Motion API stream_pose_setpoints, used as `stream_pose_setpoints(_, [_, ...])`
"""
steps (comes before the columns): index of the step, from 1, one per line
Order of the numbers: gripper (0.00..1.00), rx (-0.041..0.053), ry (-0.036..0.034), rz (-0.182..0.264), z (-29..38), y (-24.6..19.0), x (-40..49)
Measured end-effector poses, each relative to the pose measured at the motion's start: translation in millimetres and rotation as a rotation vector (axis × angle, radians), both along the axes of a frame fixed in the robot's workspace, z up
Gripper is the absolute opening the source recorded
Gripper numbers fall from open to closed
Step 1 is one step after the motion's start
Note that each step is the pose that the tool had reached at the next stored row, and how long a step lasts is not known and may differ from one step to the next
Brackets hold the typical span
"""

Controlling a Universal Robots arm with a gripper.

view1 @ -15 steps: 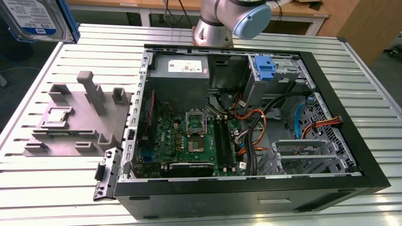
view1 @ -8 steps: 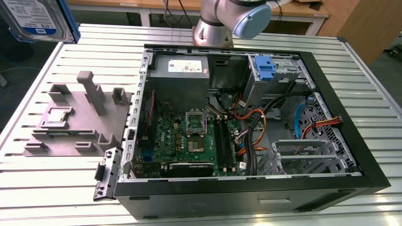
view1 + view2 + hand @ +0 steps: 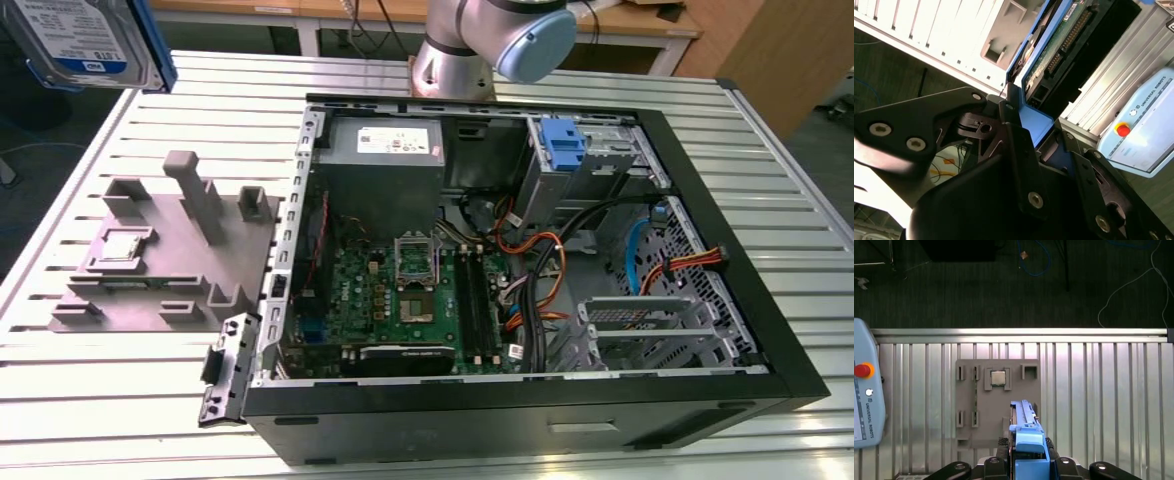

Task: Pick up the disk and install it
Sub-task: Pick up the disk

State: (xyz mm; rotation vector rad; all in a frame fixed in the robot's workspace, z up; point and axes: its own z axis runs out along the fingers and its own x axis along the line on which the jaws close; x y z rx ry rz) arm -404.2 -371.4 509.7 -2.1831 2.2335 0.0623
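Holding flat silver-grey hard disk in blue plastic carrier clamped by its edge in black fingers, above grey moulded fixture; best kept square, untilted

You get printed lettering on the pale pendant near the pincer, a white-and-blue printed label on the disk it clamps, and a white label on the grey box well apart from it.
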Motion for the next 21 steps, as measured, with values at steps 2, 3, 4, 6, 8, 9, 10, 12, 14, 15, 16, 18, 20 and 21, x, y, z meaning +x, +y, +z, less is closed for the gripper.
stream_pose_setpoints(2, [0.36,0.0001,0.0000,0.000,0.0,0.0,0.6])
stream_pose_setpoints(3, [0.36,0.0000,0.0000,0.000,0.0,0.0,0.9])
stream_pose_setpoints(4, [0.36,-0.0001,0.0001,0.000,0.1,0.0,1.1])
stream_pose_setpoints(6, [0.36,0.0000,0.0000,0.000,0.0,0.0,1.6])
stream_pose_setpoints(8, [0.36,0.0000,0.0001,0.000,0.0,0.0,2.1])
stream_pose_setpoints(9, [0.36,0.0000,0.0000,0.000,0.0,0.0,2.4])
stream_pose_setpoints(10, [0.36,0.0000,0.0001,0.000,0.0,0.0,2.6])
stream_pose_setpoints(12, [0.36,0.0000,0.0000,0.000,0.0,0.0,2.9])
stream_pose_setpoints(14, [0.36,0.0000,0.0001,0.000,0.0,0.0,3.3])
stream_pose_setpoints(15, [0.36,0.0000,0.0001,0.000,0.0,0.0,3.8])
stream_pose_setpoints(16, [0.36,0.0000,0.0000,0.000,0.0,0.0,4.4])
stream_pose_setpoints(18, [0.36,0.0000,0.0000,0.000,0.0,0.0,5.2])
stream_pose_setpoints(20, [0.36,0.0000,0.0001,0.000,0.0,0.0,5.7])
stream_pose_setpoints(21, [0.36,0.0000,0.0001,0.000,0.1,0.0,5.9])
